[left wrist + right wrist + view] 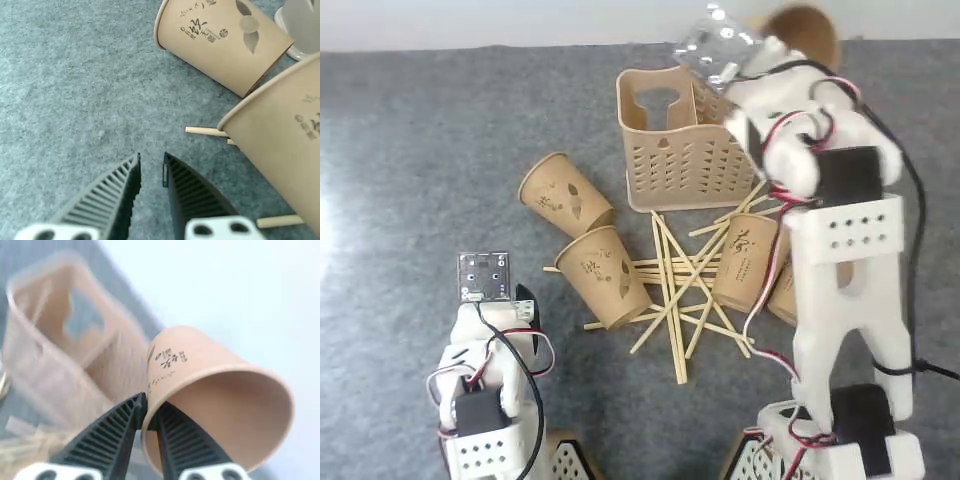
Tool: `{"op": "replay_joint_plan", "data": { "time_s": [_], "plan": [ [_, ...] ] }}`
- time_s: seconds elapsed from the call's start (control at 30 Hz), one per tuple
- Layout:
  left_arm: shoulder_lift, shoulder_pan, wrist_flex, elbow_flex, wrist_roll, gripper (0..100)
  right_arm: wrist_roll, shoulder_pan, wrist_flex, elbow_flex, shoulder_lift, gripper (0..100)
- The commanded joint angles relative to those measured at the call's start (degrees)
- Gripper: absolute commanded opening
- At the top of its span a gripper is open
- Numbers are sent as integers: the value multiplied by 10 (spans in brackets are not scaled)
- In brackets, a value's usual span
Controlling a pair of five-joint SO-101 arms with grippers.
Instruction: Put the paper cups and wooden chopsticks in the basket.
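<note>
Right tool (145, 407) grasping paper cup (812, 32) by rim, upper right of frame past basket (670, 165); next probably: bring over basket, release. Left tool (151, 159) slightly parted, empty; other cups (565, 195), chopsticks (670, 290) on desk (420, 150)

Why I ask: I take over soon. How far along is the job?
Done: nothing visible inside the basket yet, though the right arm hides part of it. In hand: the right tool is clamped on the rim of one paper cup, up beside the basket. Remaining: at least three cups lying on the table, the scattered chopsticks; the left tool is empty.
</note>
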Motion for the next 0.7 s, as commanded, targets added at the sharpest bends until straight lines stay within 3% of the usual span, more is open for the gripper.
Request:
{"op": "replay_joint_plan", "data": {
  "time_s": [0.0, 0.37, 0.67],
  "plan": [
    [-9, 0, 5, -2, -5, 70, 3, -29, -63, -28, 7, 7],
    [-9, 0, 6, -2, -6, 70, 3, -140, -65, -28, 60, 7],
    [-9, 0, 6, -2, -6, 70, 5, -116, 24, -28, 99, 7]
  ]
}}
